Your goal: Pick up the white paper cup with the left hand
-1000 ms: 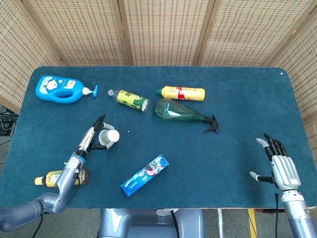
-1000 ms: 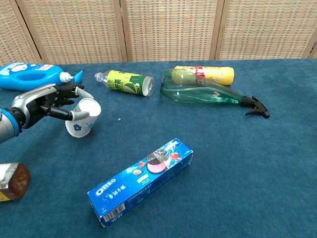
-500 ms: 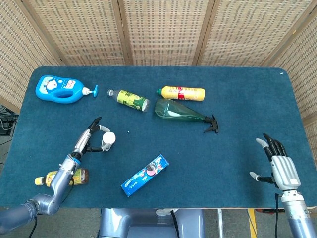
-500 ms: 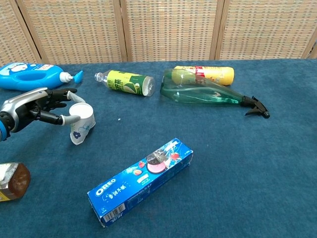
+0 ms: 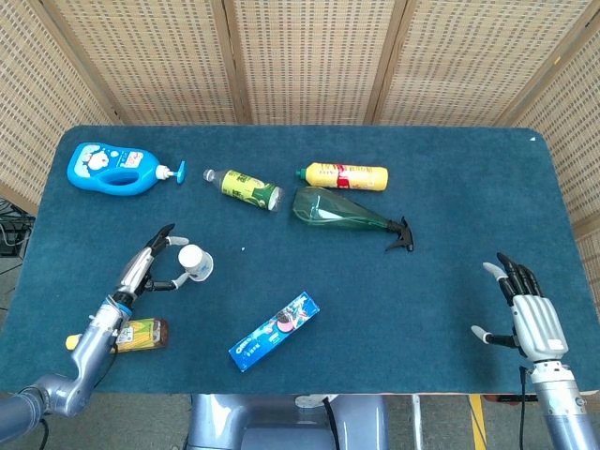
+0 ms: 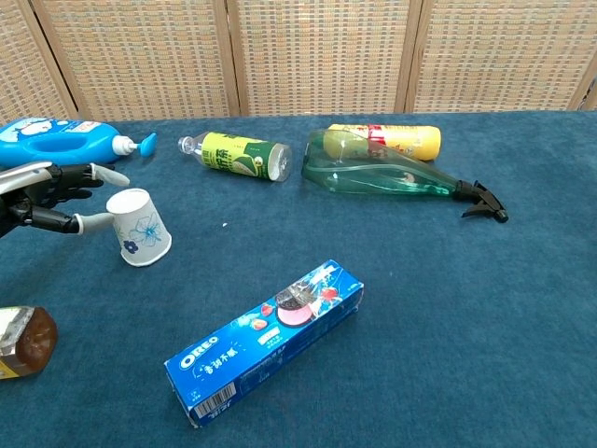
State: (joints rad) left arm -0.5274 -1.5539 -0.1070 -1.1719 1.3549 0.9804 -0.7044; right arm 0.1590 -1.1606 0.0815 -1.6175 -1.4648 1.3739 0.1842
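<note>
Left hand [image 6: 42,198] hovers low over the table, fingers spread and gripping nothing, its thumb tip just beside the white paper cup [image 6: 138,240]. That cup stands mouth-down on the blue cloth, a small blue flower print on its side. An amber bottle [image 5: 131,335] lies near the forearm, an Oreo box [image 6: 266,342] further right, a blue detergent bottle [image 6: 61,146] behind. Right hand [image 5: 527,314] rests with fingers apart and nothing in them by the table's near edge [image 5: 394,392], well apart.
</note>
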